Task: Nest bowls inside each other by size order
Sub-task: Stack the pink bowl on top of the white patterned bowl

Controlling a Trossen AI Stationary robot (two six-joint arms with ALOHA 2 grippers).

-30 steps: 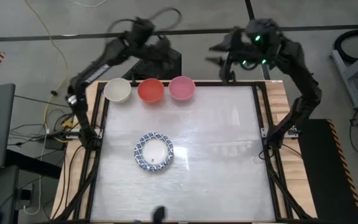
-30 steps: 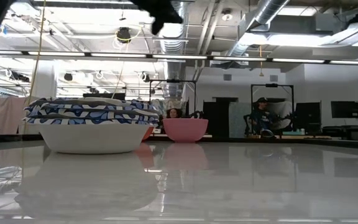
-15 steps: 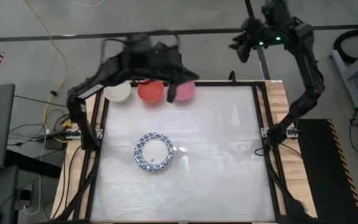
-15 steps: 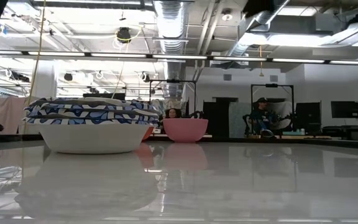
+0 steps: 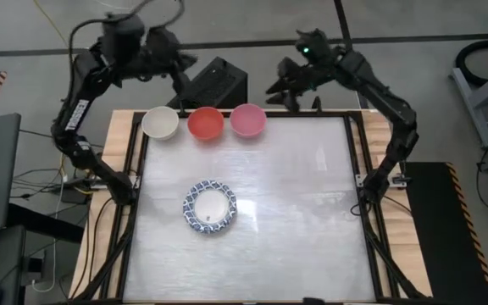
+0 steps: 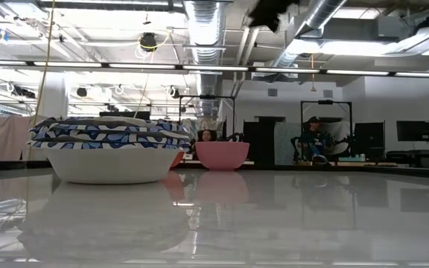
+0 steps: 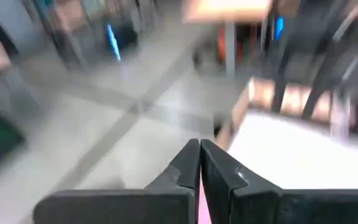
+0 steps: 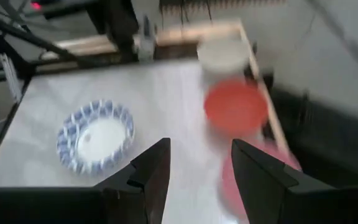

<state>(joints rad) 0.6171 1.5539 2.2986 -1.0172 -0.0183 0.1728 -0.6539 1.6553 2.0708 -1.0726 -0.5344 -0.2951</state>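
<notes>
A stack of blue-and-white patterned bowls rests on the white table, left of centre; it also shows in the low view and the right wrist view. A cream-white bowl, a red bowl and a pink bowl stand in a row along the far edge. My left gripper is raised beyond the far edge, above and behind the cream-white bowl, with its fingers shut and empty. My right gripper is raised beyond the far edge, right of the pink bowl, open and empty.
A black box sits on the floor behind the table's far edge, between the two grippers. Black rails frame the table. The table's right half holds no objects. People sit in the room far behind the table.
My left gripper swung from behind the far edge down over the red and pink bowls, then pulled back up and toward the left, beyond the far edge. My right gripper went away, then came back lower toward the far edge near the pink bowl. The bowls have stayed put.
</notes>
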